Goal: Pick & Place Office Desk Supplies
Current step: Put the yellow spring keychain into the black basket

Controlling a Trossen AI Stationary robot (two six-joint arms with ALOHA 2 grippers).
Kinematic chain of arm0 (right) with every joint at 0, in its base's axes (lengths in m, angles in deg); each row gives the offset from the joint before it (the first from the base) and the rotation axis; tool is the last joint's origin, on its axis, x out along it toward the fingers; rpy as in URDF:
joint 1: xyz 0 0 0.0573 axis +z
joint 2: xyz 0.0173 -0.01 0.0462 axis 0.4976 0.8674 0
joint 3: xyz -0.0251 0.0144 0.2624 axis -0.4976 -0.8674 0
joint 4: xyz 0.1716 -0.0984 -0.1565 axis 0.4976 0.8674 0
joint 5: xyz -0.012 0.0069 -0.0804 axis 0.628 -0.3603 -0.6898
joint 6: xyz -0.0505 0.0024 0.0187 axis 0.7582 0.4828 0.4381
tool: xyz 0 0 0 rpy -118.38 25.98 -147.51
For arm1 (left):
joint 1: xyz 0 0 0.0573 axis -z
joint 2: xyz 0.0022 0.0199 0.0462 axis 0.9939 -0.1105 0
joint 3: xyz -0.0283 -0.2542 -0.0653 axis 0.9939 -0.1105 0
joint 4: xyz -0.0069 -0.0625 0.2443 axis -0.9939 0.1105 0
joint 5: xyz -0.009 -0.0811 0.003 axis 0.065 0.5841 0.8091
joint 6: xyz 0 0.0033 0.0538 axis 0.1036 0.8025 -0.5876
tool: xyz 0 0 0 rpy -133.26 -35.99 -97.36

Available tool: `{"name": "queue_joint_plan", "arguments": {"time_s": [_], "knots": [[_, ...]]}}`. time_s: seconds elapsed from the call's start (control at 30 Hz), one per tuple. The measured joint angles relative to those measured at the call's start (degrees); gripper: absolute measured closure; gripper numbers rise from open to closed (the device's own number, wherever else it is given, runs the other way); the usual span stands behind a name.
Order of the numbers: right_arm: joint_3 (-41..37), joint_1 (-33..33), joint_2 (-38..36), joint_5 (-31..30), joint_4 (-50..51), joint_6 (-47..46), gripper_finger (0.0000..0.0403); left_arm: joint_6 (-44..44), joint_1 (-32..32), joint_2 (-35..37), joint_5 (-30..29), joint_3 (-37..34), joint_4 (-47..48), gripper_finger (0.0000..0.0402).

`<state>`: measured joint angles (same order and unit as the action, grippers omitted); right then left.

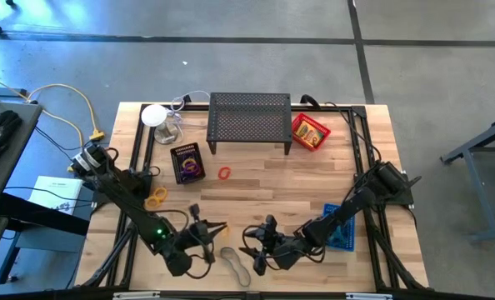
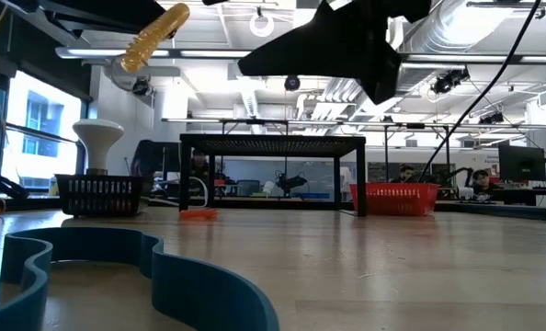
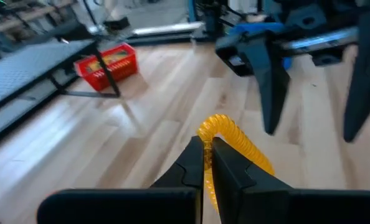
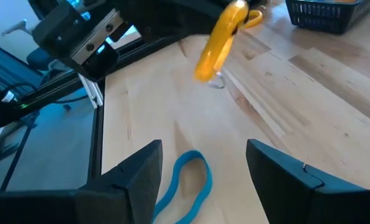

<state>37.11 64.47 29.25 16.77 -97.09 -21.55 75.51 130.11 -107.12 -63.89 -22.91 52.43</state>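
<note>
My left gripper (image 3: 207, 163) is shut on a yellow coiled band (image 3: 233, 138) and holds it above the table's near middle (image 1: 217, 227). In the low view the band (image 2: 153, 37) is up in the air. My right gripper (image 4: 203, 177) stands open just to its right (image 1: 257, 250), fingers apart above a blue flat loop (image 4: 186, 180) that lies on the wood (image 1: 236, 263). A black tray (image 1: 187, 162) holds purple and orange rings. A red ring (image 1: 224, 173) and a yellow ring (image 1: 156, 198) lie loose on the table. My left gripper pinches the yellow coiled band between its two shut fingers, at one end of the band (image 3: 211, 144). The fingers lie nearly level and point toward the table's right side. The rest of the band (image 4: 217, 43) sticks out past the fingertips and droops, clear of the table.
A black perforated stand (image 1: 249, 119) is at the far middle, with a red tray (image 1: 310, 132) to its right and a white-topped glass object (image 1: 160, 121) to its left. A blue tray (image 1: 341, 227) lies under my right arm. Bare wood spans the middle.
</note>
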Motion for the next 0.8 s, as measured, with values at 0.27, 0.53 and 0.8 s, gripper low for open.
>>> {"name": "queue_joint_plan", "arguments": {"time_s": [0.27,0.53,0.8], "knots": [[0.00,-0.91,0.04,0.02,-0.49,3.86,0.0182,-2.14,-3.74,0.46,1.79,0.09,-0.02,0.0397],[0.00,-1.42,0.04,0.55,-0.50,4.34,0.0182,-10.01,-5.31,0.92,0.71,0.46,0.01,0.0397],[0.00,-1.38,0.04,1.99,-0.42,5.66,0.0182,-10.80,-10.09,9.21,-2.19,0.55,15.55,0.0397]]}}
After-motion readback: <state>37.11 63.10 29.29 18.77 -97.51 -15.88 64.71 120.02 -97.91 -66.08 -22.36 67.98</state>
